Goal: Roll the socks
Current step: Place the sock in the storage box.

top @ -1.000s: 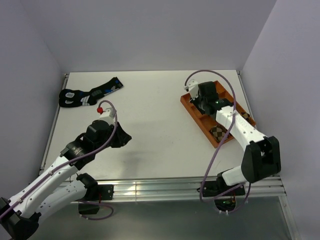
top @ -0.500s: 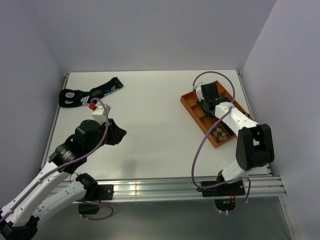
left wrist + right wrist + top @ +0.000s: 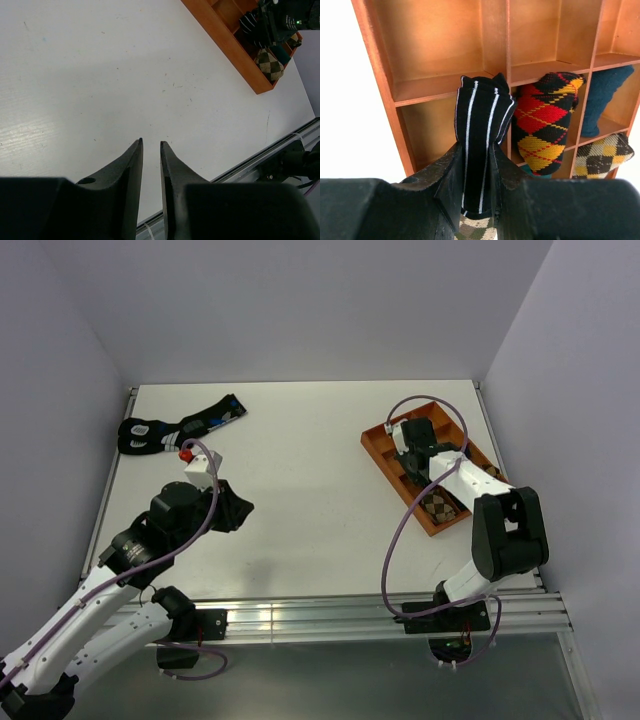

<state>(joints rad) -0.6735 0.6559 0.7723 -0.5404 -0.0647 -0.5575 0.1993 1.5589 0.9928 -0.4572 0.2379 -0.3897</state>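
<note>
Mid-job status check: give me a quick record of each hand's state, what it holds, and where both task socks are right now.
left hand: jaws slightly apart, nothing between them, above the table
right hand: shut on striped sock, over the tray
argyle sock: rolled, in a tray compartment beside the striped sock
brown-checked bundle: in a neighbouring compartment
blue-marked socks: unrolled, table's far left corner
</note>
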